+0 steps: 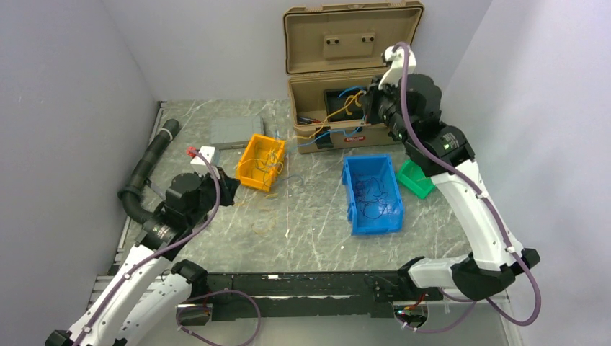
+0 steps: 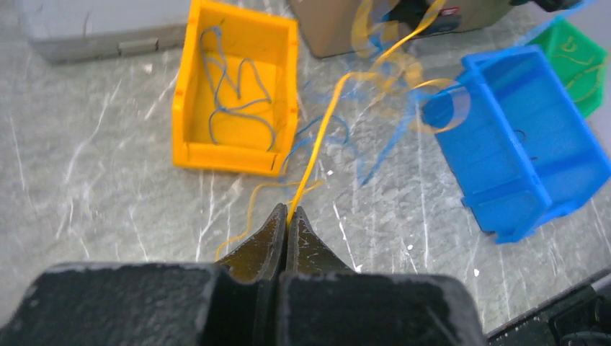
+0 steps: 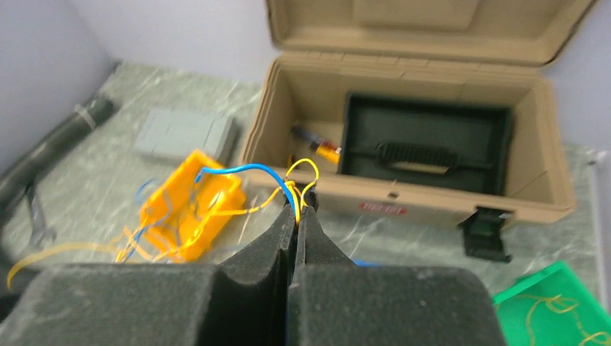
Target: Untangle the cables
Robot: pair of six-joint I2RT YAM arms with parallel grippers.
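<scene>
The step in hand looks like the pulling-apart of one wire from the knot: the two arms stand well apart with the cables (image 3: pixel 287 186) hanging between them, so the work seems to be under way rather than near its end. The left gripper (image 2: pixel 288 216) hangs over the table (image 1: pixel 317 231), just beside the orange bin (image 1: pixel 245 173). Its jaws are pressed fully together on the end of a single yellow strand (image 2: pixel 315 151), which runs slack and slanting away toward the tan toolbox (image 1: pixel 353 36). The right gripper (image 3: pixel 297 209) is raised in front of the open toolbox, its jaws likewise closed tight, pinching a small bunch of blue and yellow wires whose loops curl just above the fingertips. From there some strands trail down toward the orange bin. Loose blue-grey wires already lie in the orange bin, dark ones in the blue bin (image 1: pixel 351 194) and yellow ones in the green bin (image 1: pixel 414 180), so the sorting appears partly done. The next move probably calls for drawing the yellow strand steadily outward while the right gripper lets the bunch go. The pull should be slow enough that a snagged loop slides free rather than tightening. Whether the strand is knotted to the blue wire at the bunch cannot be told from these views.
</scene>
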